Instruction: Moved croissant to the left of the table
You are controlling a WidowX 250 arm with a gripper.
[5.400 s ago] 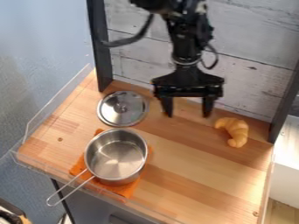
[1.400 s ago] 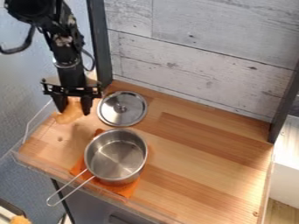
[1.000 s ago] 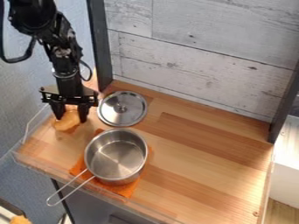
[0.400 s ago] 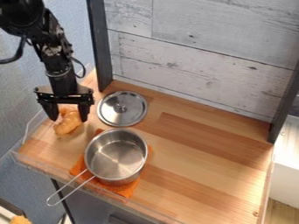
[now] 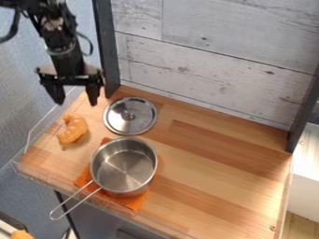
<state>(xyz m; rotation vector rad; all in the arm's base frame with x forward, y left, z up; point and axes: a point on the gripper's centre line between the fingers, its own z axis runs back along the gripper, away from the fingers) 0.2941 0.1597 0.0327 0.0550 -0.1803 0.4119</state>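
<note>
Golden croissant [image 5: 73,129] rests left of the lid [image 5: 130,115], where we judge the task wants it, and our empty jaws hang wide apart on that side, likely to avoid nudging it.

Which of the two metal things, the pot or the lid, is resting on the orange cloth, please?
The pot: its base sits on the orange cloth, whereas the lid lies directly on the wooden table.

Arm [image 5: 61,43] cut off by top edge. Saucepan [image 5: 123,170] hides part of orange cloth [image 5: 132,202]. Orange-yellow item [image 5: 22,235] at bottom left cropped, can't identify. White block [image 5: 305,193] cropped at right.
</note>
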